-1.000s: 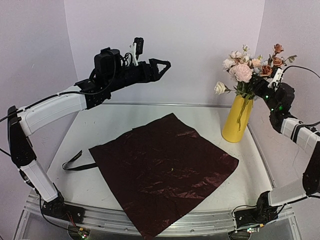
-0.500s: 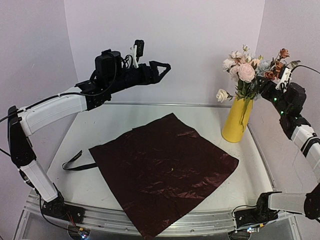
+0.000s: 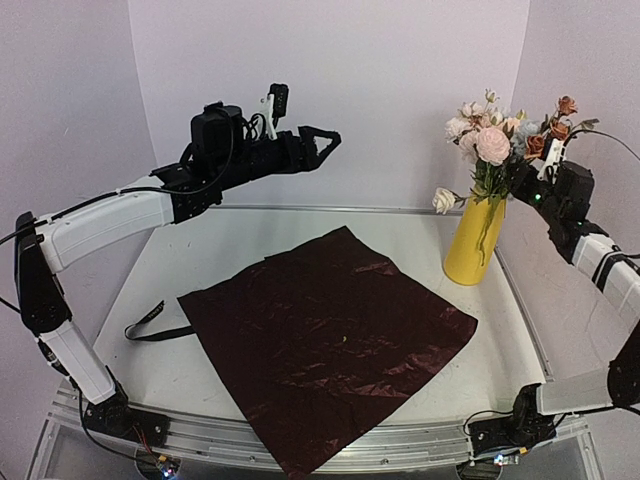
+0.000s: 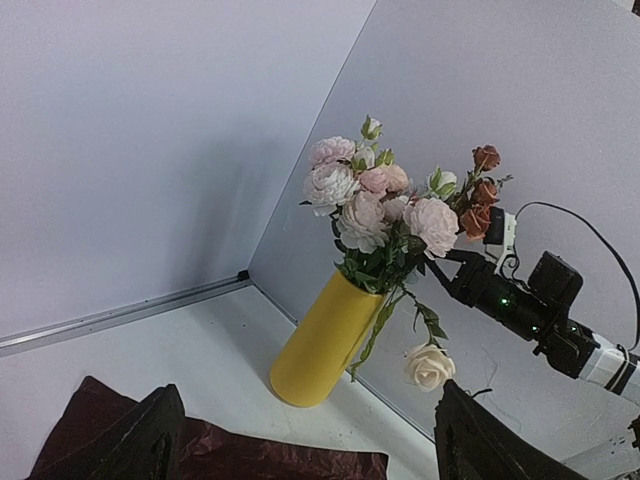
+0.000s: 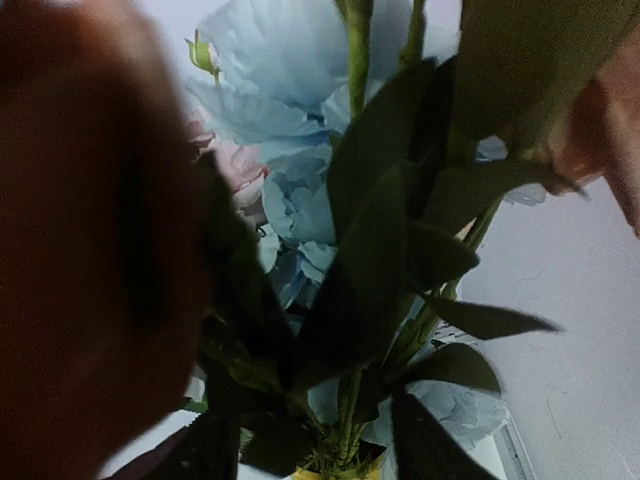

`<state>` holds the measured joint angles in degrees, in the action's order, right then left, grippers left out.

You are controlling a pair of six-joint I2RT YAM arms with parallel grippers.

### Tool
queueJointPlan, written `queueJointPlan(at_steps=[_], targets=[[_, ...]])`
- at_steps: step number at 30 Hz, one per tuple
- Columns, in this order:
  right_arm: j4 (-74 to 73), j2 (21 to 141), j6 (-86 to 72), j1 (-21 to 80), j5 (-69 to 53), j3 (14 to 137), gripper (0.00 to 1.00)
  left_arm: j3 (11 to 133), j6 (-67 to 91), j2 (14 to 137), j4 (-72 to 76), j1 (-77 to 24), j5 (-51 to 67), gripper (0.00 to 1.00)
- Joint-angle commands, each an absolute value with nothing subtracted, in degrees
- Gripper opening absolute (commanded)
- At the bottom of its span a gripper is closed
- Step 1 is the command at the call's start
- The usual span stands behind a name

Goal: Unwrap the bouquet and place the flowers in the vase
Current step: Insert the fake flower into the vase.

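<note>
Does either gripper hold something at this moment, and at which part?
The left gripper is open in the air, holding nothing. The right gripper is among the flowers above the vase; whether it grips a stem cannot be told.

Pink, cream and rust flowers (image 3: pixel 490 145) stand in the upright mustard-yellow vase (image 3: pixel 474 245), one cream rose (image 3: pixel 444 200) drooping sideways.

- The left arm (image 3: pixel 110 215) has long white parts and black joints
- The right arm (image 3: pixel 605 265) looks the same, white and black
- A thin black cable (image 3: pixel 95 200) runs along the left arm
- The left gripper (image 3: pixel 330 138) is black, with pointy fingers (image 4: pixel 140 440)
- A small black camera (image 3: pixel 278 94) sits on a white holder
- Tiny green lights (image 4: pixel 501 300) glow on the right arm
- The base (image 3: pixel 112 415) of each arm is black
</note>
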<state>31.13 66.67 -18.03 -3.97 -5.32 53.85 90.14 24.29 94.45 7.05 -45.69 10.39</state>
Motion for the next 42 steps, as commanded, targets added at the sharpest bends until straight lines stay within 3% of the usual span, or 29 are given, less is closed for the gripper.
queueJointPlan(at_steps=[1, 7, 10, 17, 24, 29, 33, 35, 38, 42], targets=[[34.9, 68.9, -16.5, -3.8, -5.2, 58.9, 0.43, 89.7, 24.0, 91.0, 9.0, -45.4, 9.8, 0.88], [36.3, 71.8, -16.4, -3.8, -6.0, 60.6, 0.14, 90.2, 23.1, 91.3, 9.0, -45.4, 9.2, 0.88], [36.3, 72.7, -16.7, -3.8, -7.5, 60.4, 0.05, 90.4, 22.8, 91.6, 9.0, -45.4, 9.2, 0.89], [35.7, 73.9, -18.1, -3.8, -10.4, 56.0, 0.03, 90.7, 22.6, 92.6, 9.0, -45.3, 9.4, 0.89], [35.5, 71.8, -18.1, -3.8, -9.5, 53.6, 0.07, 91.1, 22.4, 93.4, 9.0, -45.4, 9.6, 0.89], [33.0, 68.9, -18.4, -3.8, -9.4, 55.4, 0.41, 91.6, 22.5, 94.0, 9.0, -45.4, 10.0, 0.89], [28.9, 64.5, -19.1, -3.8, -8.9, 54.7, 0.77, 91.3, 22.8, 93.8, 9.0, -45.4, 10.0, 0.89], [27.4, 62.2, -19.4, -3.8, -9.2, 53.3, 0.88, 90.7, 22.8, 93.4, 9.0, -45.4, 9.6, 0.89], [24.4, 58.9, -19.4, -3.8, -10.8, 51.3, 0.98, 89.5, 22.7, 92.6, 8.9, -45.4, 8.4, 0.89], [22.7, 54.8, -18.3, -3.7, -16.0, 47.8, 0.98, 87.7, 23.3, 91.7, 8.6, -45.4, 4.6, 0.88]])
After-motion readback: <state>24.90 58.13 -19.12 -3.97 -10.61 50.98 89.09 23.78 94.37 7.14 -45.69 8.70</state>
